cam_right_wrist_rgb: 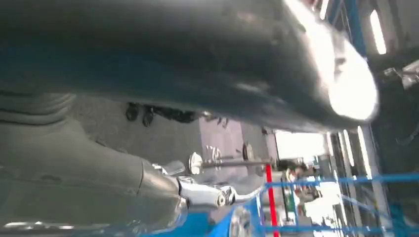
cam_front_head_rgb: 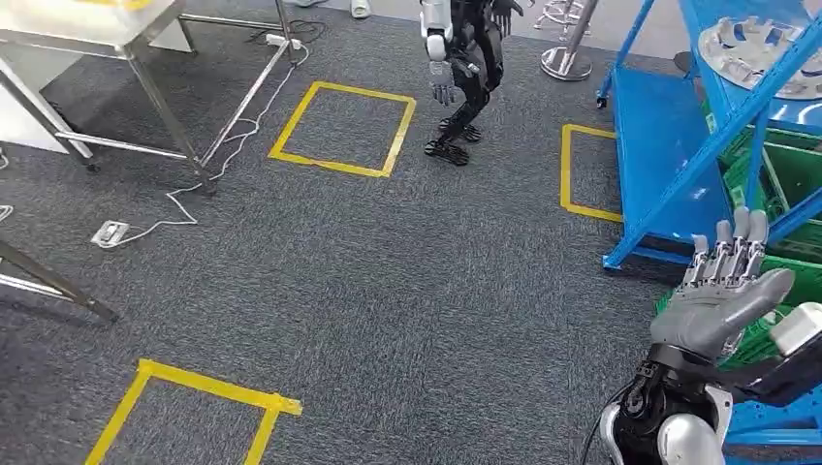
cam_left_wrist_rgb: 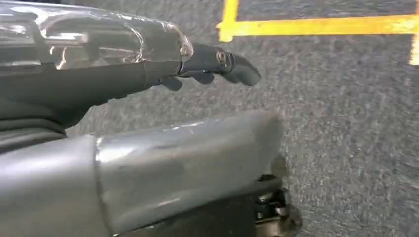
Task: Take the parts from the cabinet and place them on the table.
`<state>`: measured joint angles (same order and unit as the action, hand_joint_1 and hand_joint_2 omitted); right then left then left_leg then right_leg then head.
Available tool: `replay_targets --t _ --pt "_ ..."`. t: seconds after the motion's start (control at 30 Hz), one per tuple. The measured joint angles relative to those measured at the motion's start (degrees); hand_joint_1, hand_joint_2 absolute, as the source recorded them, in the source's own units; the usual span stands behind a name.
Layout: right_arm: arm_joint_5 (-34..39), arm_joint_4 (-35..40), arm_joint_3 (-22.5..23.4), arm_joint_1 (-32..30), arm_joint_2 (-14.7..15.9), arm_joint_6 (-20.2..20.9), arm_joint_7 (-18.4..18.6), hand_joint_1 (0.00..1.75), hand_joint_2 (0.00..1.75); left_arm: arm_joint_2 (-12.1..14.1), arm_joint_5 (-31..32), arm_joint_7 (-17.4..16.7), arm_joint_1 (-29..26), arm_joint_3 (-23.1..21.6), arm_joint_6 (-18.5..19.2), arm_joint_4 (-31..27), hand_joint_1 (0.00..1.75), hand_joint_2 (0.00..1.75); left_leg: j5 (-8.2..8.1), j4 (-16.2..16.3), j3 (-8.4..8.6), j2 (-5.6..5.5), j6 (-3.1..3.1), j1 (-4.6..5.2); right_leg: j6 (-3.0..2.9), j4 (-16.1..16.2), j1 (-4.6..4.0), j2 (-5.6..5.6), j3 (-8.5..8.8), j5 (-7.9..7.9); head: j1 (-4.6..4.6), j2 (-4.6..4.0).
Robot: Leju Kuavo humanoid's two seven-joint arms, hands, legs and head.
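A blue cabinet (cam_front_head_rgb: 669, 136) stands at the right, and silver metal parts (cam_front_head_rgb: 751, 48) lie on its upper shelf. My right hand (cam_front_head_rgb: 722, 291) is raised beside the cabinet's lower corner, fingers straight and apart, holding nothing; it is well below the parts. In the right wrist view this hand (cam_right_wrist_rgb: 173, 98) is blurred, with blue cabinet bars (cam_right_wrist_rgb: 346, 180) beyond it. My left hand (cam_left_wrist_rgb: 148, 98) hangs over the grey carpet, its dark fingers (cam_left_wrist_rgb: 217, 61) stretched out and empty. A metal-legged table (cam_front_head_rgb: 145, 73) stands at the far left.
Another humanoid robot (cam_front_head_rgb: 463, 68) stands ahead, past a yellow taped square (cam_front_head_rgb: 344, 126). More taped squares (cam_front_head_rgb: 572, 170) mark the carpet. Green crates (cam_front_head_rgb: 790, 179) sit low beside the cabinet. A white power strip (cam_front_head_rgb: 111, 232) and cable lie by the table legs.
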<state>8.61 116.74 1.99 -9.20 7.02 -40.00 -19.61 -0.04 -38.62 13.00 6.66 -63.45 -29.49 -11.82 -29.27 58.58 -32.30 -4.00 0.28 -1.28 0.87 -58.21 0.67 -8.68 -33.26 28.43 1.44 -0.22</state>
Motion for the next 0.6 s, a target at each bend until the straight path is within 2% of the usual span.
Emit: replay_targets --t 0.03,0.07,0.1,0.13,0.17,0.2,0.23,0.27,0.3,0.33,0.37,0.4,0.43,0.5,0.53,0.57,0.6 --pt "0.3 0.0 0.0 0.0 0.0 0.0 -0.3 0.0 0.0 0.0 0.2 0.0 0.1 -0.1 0.0 0.0 0.0 0.0 0.02 -0.4 0.57 0.98 0.21 0.06 0.18 -1.0 -0.38 3.9 -0.24 0.57 0.41 0.0" --pt "0.4 0.0 0.0 0.3 0.0 0.0 -0.5 0.0 0.0 -0.1 0.4 0.0 0.0 -0.1 0.0 0.0 0.0 0.0 -0.15 -0.6 0.96 2.11 0.49 0.24 0.53 -3.7 -0.36 6.45 -1.61 2.08 1.25 0.0" --pt "0.5 0.0 0.0 0.5 0.0 0.0 -0.5 0.0 0.0 -0.2 0.5 0.0 0.0 -0.2 0.0 0.0 0.0 0.0 -0.32 -0.6 1.17 3.22 0.67 0.37 0.87 -7.8 -0.19 7.64 -3.76 3.98 1.49 0.0" --pt "0.5 0.0 -0.1 0.3 0.0 0.0 -0.6 0.0 0.0 -0.1 0.6 0.0 0.0 -0.4 0.0 0.0 0.0 0.0 -0.59 -0.6 1.35 4.36 0.78 0.45 1.12 -12.0 -0.05 8.15 -6.15 5.64 1.46 0.0" --pt "0.5 -0.1 -0.1 0.3 0.0 0.0 -0.6 0.0 0.0 -0.1 0.6 -0.1 0.0 -0.5 0.0 0.0 0.0 0.0 -0.87 -0.6 1.49 5.48 0.71 0.49 1.32 -15.7 0.06 8.38 -8.38 6.67 1.62 0.0" --pt "0.4 -0.2 -0.2 0.3 0.0 0.0 -0.6 0.0 0.0 0.0 0.6 -0.1 0.0 -0.5 0.0 0.0 0.0 0.0 -1.14 -0.6 1.68 6.45 0.63 0.5 1.41 -17.2 0.18 8.48 -9.47 6.45 1.79 0.0" --pt "0.3 -0.3 -0.2 0.3 0.0 0.0 -0.6 0.0 0.0 0.0 0.6 -0.1 0.0 -0.5 0.0 0.0 0.0 0.0 -1.4 -0.6 2.01 7.25 0.45 0.51 1.49 -16.0 0.31 8.55 -9.06 4.8 1.92 0.02" --pt "0.2 -0.3 -0.2 0.3 0.0 0.0 -0.5 0.0 0.0 0.0 0.7 -0.1 0.1 -0.6 0.0 0.0 0.0 0.0 -1.74 -0.6 2.39 7.95 0.34 0.51 1.47 -12.5 0.41 8.74 -7.39 2.13 1.99 0.0" --pt "-0.1 -0.3 -0.2 0.3 0.0 0.0 -0.6 0.0 0.0 0.0 0.7 -0.1 0.3 -0.7 0.0 0.0 0.0 0.0 -2.04 -0.6 2.86 8.44 0.23 0.49 1.34 -7.6 0.42 9.4 -4.95 -0.79 2.12 0.0" --pt "-0.2 -0.3 -0.1 0.3 0.0 0.0 -0.6 0.0 0.0 0.0 0.7 -0.1 0.5 -0.9 0.0 0.0 0.0 0.0 -2.36 -0.6 3.31 8.87 0.02 0.48 1.11 -2.6 0.37 10.79 -2.42 -3.07 2.3 0.0" --pt "-0.3 -0.4 -0.1 0.3 0.0 0.0 -0.5 0.0 0.0 0.0 0.7 -0.1 0.8 -1.2 0.0 0.0 0.0 0.0 -2.67 -0.7 3.33 9.14 -0.4 0.85 0.95 -1.0 -0.48 12.79 -1.25 -1.6 2.4 -0.02" --pt "-0.4 -0.3 -0.1 0.4 0.0 0.0 -0.6 0.0 0.0 0.0 0.7 -0.1 0.9 -1.4 0.0 0.0 0.0 0.0 -2.81 -0.6 3.39 9.44 -0.66 0.84 0.3 -0.4 -0.65 12.61 -1.1 -1.39 2.38 0.0" --pt "-0.4 -0.3 0.0 0.3 0.0 0.0 -0.6 0.0 0.0 0.0 0.7 -0.1 0.9 -1.5 0.0 0.0 0.0 0.0 -2.83 -0.8 3.58 9.87 -0.93 0.75 -0.05 -0.4 -0.83 12.33 -1.28 -1.36 2.23 0.0" --pt "-0.7 -0.3 0.0 0.3 -0.1 0.0 -0.5 0.0 0.0 -0.3 0.7 -0.1 1.0 -1.8 0.0 -0.1 0.0 0.0 -3.22 -1.2 4.33 11.06 -1.7 0.64 -0.68 0.2 -1.0 11.05 -1.02 -1.35 2.25 0.0" --pt "-0.9 -0.3 0.0 0.2 -0.1 0.0 -0.5 0.0 0.0 -0.3 0.6 -0.1 1.1 -2.0 -0.1 -0.1 0.0 0.0 -3.92 -0.7 4.35 8.33 -2.04 0.19 -1.08 0.8 -0.59 10.69 -0.31 -1.57 2.25 0.02" --pt "-1.2 -0.2 0.1 0.4 -0.1 0.0 -0.5 0.0 0.0 -0.3 0.6 0.0 1.1 -2.1 -0.2 -0.2 0.0 0.0 -5.16 1.6 3.41 4.67 -1.94 0.17 -1.42 0.9 -0.56 10.24 -0.09 -1.54 1.88 0.0" --pt "-1.3 -0.2 0.1 0.5 -0.1 0.0 -0.5 0.0 0.0 -0.3 0.6 0.0 1.0 -2.4 -0.2 -0.2 0.0 0.0 -7.2 6.0 1.09 3.69 -1.7 0.31 -2.14 0.9 -0.64 9.84 -0.08 -1.43 1.51 0.0"
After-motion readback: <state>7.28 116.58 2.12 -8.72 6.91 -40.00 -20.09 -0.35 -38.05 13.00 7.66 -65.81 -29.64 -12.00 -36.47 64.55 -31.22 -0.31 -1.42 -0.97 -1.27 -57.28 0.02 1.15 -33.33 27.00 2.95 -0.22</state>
